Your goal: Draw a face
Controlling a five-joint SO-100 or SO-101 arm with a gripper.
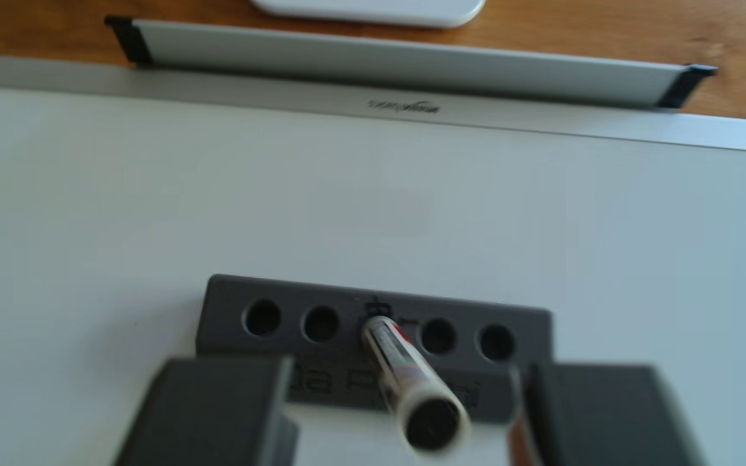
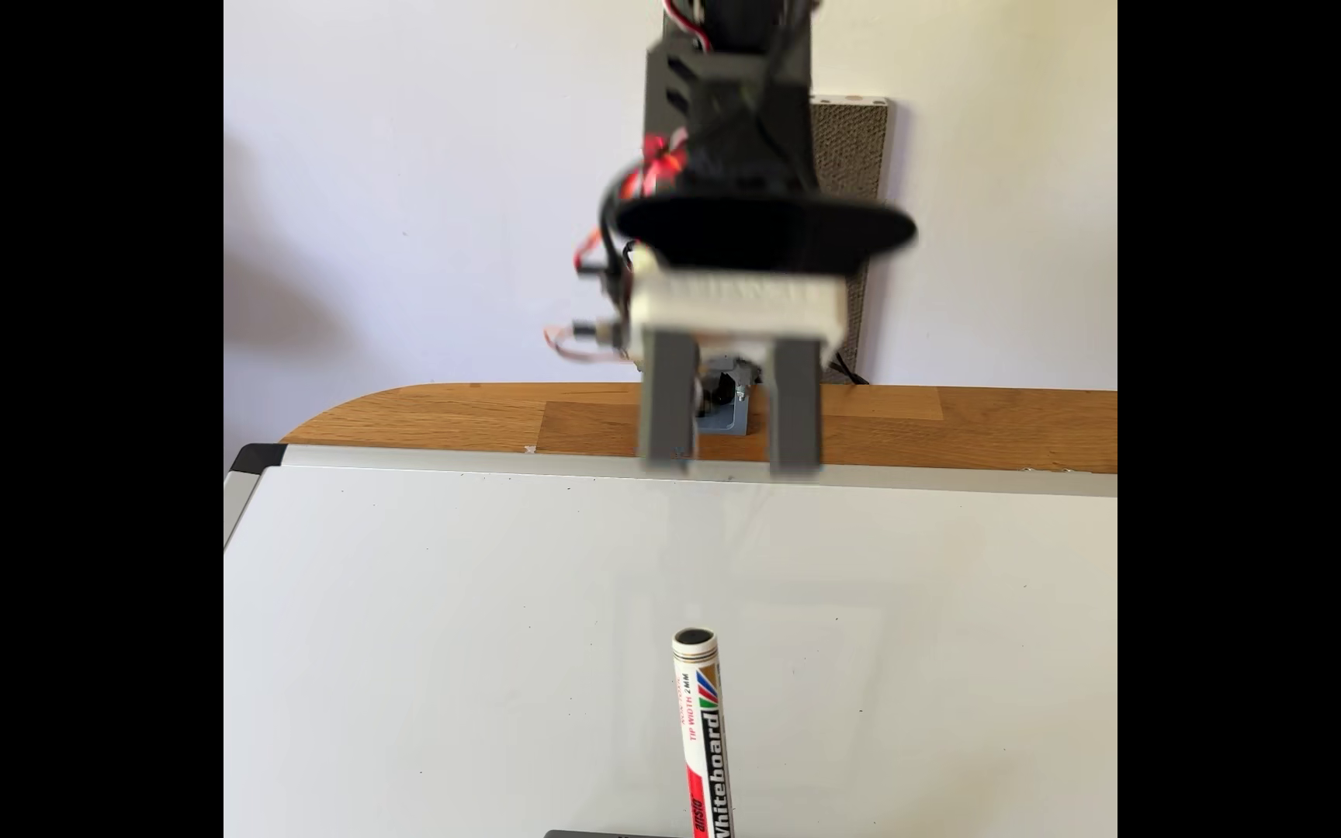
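Nearest the lens in the other view, two dark grey fingers (image 1: 209, 412) of the tool (image 1: 402, 416) were seen spread wide at the bottom edge, one at seven o'clock and one at five o'clock, with nothing pinched between them. Between the fingers, untouched by either, the blurred black-capped end of a marker (image 1: 411, 381) was seen; its far end was seated in the middle hole of a grey block (image 1: 528, 322). Four further holes of the block were seen unfilled, two on each side, and small black scribbles were marked around the middle hole. Raised lettering on the block's near face was partly covered by the marker. The block was set on a whiteboard (image 1: 138, 201), whose surface was seen blank: no strokes of the face could be made out on it in either view. A silver pen tray (image 1: 362, 58) was laid on the wooden desk (image 1: 631, 31) at twelve o'clock.

From the fixed view, the tool (image 2: 732, 463) was seen raised, blurred, over the board's far edge at twelve o'clock, its fingers parted. The marker (image 2: 703, 725) was stood upright at six o'clock, well apart from the tool.
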